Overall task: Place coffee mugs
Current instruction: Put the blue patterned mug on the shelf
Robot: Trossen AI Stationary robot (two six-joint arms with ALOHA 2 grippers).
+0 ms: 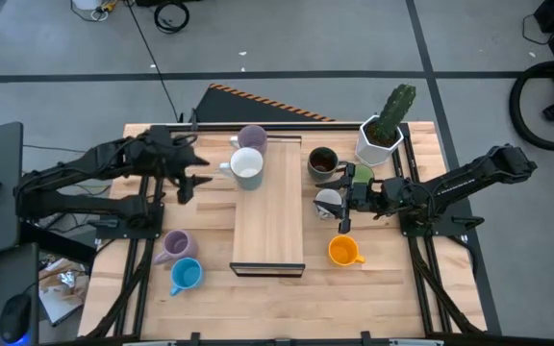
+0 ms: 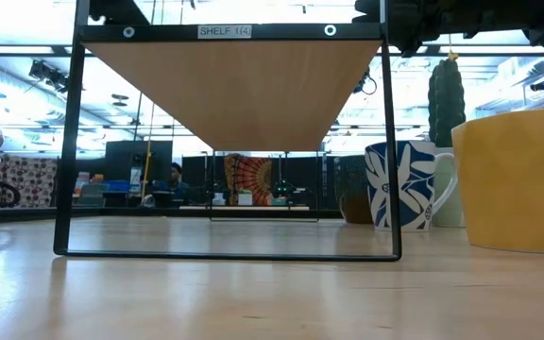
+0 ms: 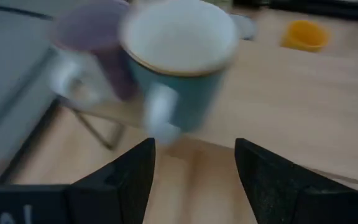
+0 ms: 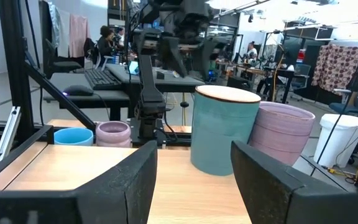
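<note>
- We take the raised wooden shelf board (image 1: 268, 216) on its thin black frame, in the middle of the table, as our landmark.
- On the shelf's far end stands a light green ceramic mug (image 1: 247, 166) with a white inside, and just behind it a purple ribbed ceramic mug (image 1: 252, 138); in the right wrist view the two (image 4: 221, 129) (image 4: 283, 134) stand side by side, very close or touching.
- The left gripper (image 1: 189, 176) hangs just left of the shelf's far end, beside the green mug; in its own wrist view the two dark fingers (image 3: 122, 177) are spread apart with nothing between them, and the green mug (image 3: 178, 59) sits just ahead.
- The right gripper (image 1: 344, 204) hangs just right of the shelf; its fingers (image 4: 135, 180) are spread wide and hold nothing.
- Right of the shelf we see a dark brown mug (image 1: 322, 162), and nearer the gripper a white-and-grey patterned mug (image 1: 328, 202) partly under the arm.
- An orange ceramic mug (image 1: 343, 252) stands right of the shelf's near end.
- Left of the shelf's near end stand a second purple mug (image 1: 177, 245) and a blue mug (image 1: 186, 276), close together.
- A white faceted pot holding a green cactus (image 1: 385, 126) stands beyond the shelf's right far corner.
- In the low view a white mug with a blue leaf pattern (image 2: 406, 185) shows just right of the shelf frame.
</note>
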